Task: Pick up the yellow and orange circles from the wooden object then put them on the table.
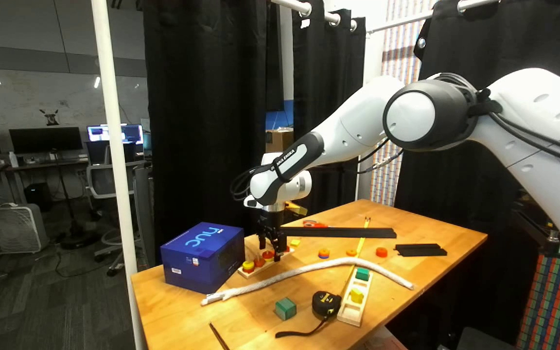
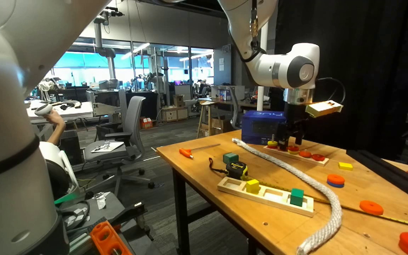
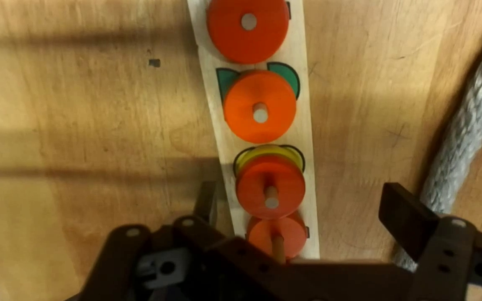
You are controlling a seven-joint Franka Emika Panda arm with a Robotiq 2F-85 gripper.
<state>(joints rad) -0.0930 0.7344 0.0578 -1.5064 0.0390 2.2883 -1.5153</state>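
Note:
The wooden object is a pale pegged board (image 3: 303, 129) on the light tan table (image 2: 360, 180). Its pegs hold round pieces: an orange circle (image 3: 241, 113), an orange circle (image 3: 251, 184) above a yellow circle (image 3: 270, 150), and red-orange ones. In an exterior view a yellow circle (image 2: 272, 143) sits on the end peg beside the blue box; it is hidden in the wrist view. My gripper (image 3: 303, 209) is open and empty, pointing down, its fingers on either side of the board. It shows over the board in both exterior views (image 1: 270, 250) (image 2: 291, 144).
The blue box (image 1: 202, 257) stands close beside the gripper. A white rope (image 3: 454, 159) curves alongside the board. A wooden tray (image 2: 275, 196) with blocks, a tape measure (image 1: 326, 304), a green cube (image 1: 286, 308), loose discs (image 2: 371, 208) and black bars (image 1: 338, 232) lie on the table.

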